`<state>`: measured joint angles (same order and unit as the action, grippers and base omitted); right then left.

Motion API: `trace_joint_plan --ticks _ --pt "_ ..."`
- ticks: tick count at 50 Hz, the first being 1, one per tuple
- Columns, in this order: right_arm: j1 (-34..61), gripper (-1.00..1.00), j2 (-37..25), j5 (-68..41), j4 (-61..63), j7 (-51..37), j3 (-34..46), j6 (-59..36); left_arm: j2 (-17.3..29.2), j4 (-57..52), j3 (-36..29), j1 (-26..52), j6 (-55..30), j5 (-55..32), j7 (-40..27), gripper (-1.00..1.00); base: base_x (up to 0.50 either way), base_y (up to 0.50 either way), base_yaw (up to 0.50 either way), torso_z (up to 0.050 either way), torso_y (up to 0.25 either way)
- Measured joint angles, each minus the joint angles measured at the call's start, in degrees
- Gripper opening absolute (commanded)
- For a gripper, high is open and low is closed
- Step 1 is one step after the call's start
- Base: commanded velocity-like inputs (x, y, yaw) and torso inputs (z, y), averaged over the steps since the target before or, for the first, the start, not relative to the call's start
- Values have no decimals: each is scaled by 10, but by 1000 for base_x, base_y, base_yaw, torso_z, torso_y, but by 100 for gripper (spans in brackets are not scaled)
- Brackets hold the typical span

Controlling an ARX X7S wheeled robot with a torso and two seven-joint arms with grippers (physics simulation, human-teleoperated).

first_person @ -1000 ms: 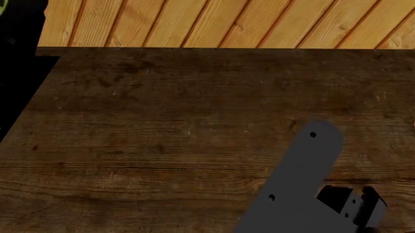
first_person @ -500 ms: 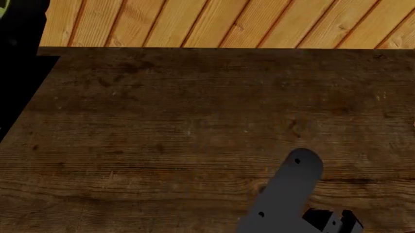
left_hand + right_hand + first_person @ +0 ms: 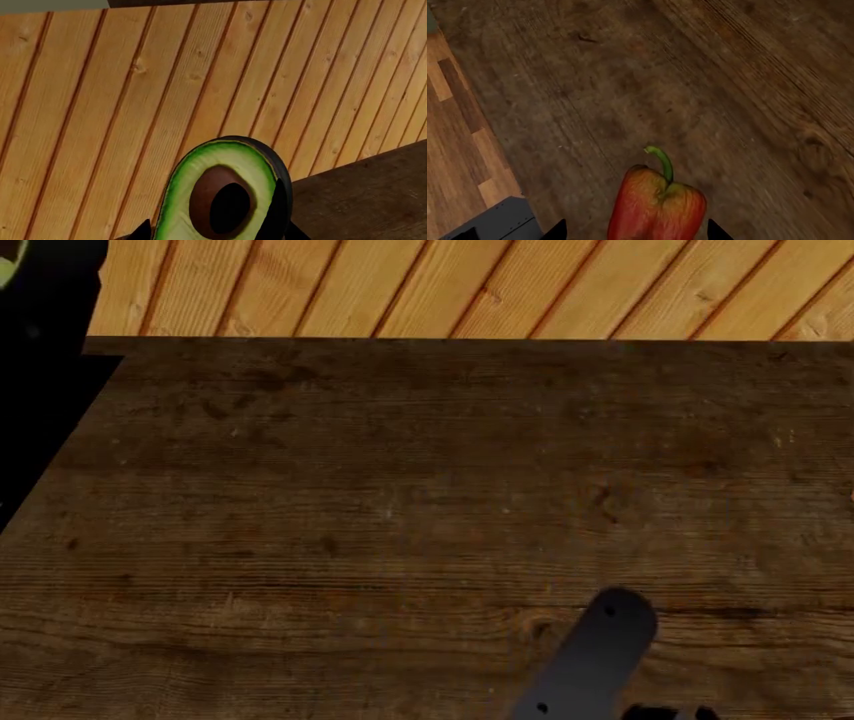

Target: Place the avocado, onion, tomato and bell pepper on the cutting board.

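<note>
The avocado [image 3: 220, 195], cut face and brown pit toward the camera, fills the space between the jaws of my left gripper [image 3: 219, 233], which is shut on it in front of light plank boards. My right gripper [image 3: 635, 231] is open around the bell pepper [image 3: 657, 207]. The pepper is red with a green stem and rests on the dark wooden table [image 3: 647, 90]. In the head view the right arm's grey link [image 3: 594, 655] shows, at the near edge, and a bit of my left gripper with the avocado, at the top left corner. The onion, the tomato and the cutting board are out of view.
The dark table [image 3: 400, 500] spans the head view, with a light plank wall [image 3: 467, 285] behind it and a black gap off its left edge [image 3: 34, 420]. In the right wrist view, parquet floor [image 3: 454, 150] and a grey box [image 3: 500, 222] lie beyond the table's edge.
In the head view the right arm's grey link has slid back toward the near edge. Its black gripper part has almost left the picture.
</note>
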<state>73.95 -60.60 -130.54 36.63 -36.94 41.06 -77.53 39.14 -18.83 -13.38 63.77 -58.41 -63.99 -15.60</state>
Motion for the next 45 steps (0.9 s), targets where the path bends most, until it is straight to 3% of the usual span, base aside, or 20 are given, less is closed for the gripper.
trace_joint_plan --ticks 34,35,45 --pt "-134 100 -8 137 4 82 -39 12 5 -2 0 -15 11 -1 2 -100 0 0 0 0 1" --pt "-137 -100 -8 140 4 83 -40 13 5 -2 0 -15 11 -1 3 -100 0 0 3 0 0" --pt "-141 -100 -11 142 5 77 -39 19 5 -1 -1 -19 15 -1 4 -100 0 0 0 0 0"
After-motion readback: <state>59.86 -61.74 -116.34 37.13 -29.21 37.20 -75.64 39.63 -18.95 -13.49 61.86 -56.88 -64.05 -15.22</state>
